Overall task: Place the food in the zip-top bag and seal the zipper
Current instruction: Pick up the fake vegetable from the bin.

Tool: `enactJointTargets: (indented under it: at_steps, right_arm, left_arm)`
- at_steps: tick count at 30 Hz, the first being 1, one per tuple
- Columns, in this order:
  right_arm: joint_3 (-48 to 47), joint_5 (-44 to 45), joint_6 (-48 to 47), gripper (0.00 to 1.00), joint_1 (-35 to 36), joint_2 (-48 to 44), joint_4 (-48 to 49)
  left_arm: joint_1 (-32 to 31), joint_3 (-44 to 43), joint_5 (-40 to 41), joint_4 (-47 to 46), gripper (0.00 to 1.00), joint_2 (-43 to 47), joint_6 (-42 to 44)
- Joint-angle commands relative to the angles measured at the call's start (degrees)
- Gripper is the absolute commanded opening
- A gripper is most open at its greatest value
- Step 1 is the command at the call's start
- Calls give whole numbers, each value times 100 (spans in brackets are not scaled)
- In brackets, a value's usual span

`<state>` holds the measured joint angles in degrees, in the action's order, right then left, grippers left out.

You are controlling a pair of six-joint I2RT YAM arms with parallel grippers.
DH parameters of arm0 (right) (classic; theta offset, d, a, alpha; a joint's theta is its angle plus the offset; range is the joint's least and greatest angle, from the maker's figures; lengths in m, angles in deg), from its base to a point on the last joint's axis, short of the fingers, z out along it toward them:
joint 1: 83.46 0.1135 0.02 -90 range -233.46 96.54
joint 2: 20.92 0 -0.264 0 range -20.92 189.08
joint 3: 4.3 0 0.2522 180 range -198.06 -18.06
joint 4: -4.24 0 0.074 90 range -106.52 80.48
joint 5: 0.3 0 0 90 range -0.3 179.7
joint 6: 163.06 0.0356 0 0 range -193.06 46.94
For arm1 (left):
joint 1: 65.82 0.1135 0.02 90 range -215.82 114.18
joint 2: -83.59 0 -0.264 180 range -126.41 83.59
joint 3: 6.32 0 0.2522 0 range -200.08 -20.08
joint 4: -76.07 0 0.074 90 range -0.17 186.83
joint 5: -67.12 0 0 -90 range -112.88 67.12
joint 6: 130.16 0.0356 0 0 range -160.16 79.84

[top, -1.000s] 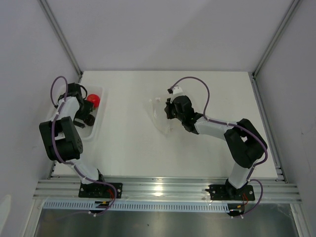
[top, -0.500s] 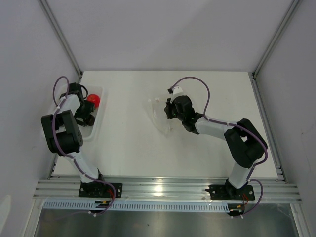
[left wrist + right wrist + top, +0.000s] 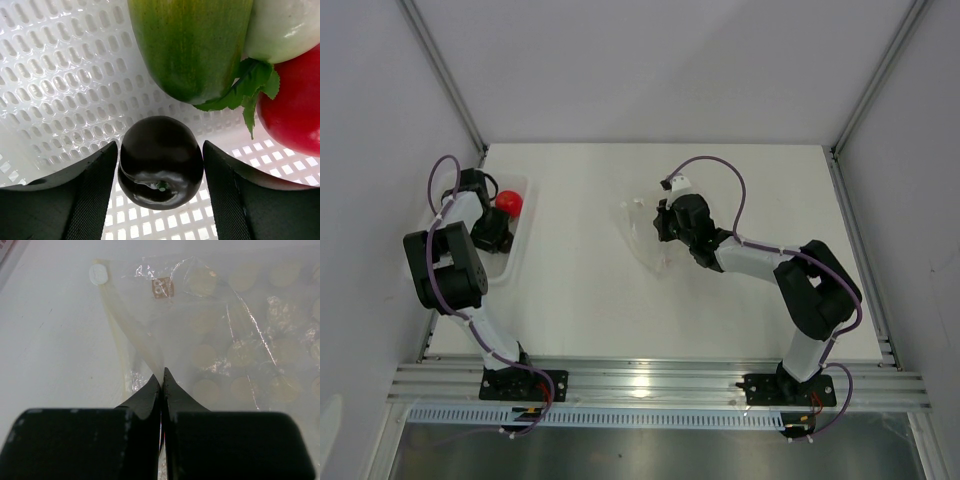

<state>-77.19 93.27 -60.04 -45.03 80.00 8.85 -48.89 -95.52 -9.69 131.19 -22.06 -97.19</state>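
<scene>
My left gripper (image 3: 492, 232) is inside the white perforated basket (image 3: 512, 262). In the left wrist view it (image 3: 160, 150) is open, its fingers (image 3: 80, 200) on either side of a glossy dark purple round piece (image 3: 160, 165) lying on the basket floor. Beyond it lie a green oblong piece with leaves (image 3: 192, 45), a white piece (image 3: 287, 25) and the red tomato ball (image 3: 295, 110), which also shows in the top view (image 3: 508, 203). My right gripper (image 3: 161, 374) is shut on a fold of the clear zip-top bag (image 3: 235, 340), lying mid-table (image 3: 642, 235). The zipper is not discernible.
The basket sits at the table's left edge against the left wall. The table (image 3: 580, 310) is white, with metal frame posts at the back corners and a rail along the near edge.
My left arm's elbow has moved slightly toward the back and the gripper has shifted slightly in the basket, covering more of the dark round piece. The right arm and bag have not moved.
</scene>
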Motion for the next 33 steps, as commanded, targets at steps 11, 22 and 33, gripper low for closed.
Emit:
enactJointTargets:
  at_steps: [11,22,33]
  right_arm:
    - [16,-50,26,0,-20,-222,272]
    - [51,-190,70,0,-12,-293,316]
    - [69,-796,-10,0,68,-529,281]
  left_arm:
    - [83,248,-62,214,40,1027,-211]
    - [56,1039,-501,39,15,2671,87]
    - [-567,2507,-2449,-1419,15,5121,1421]
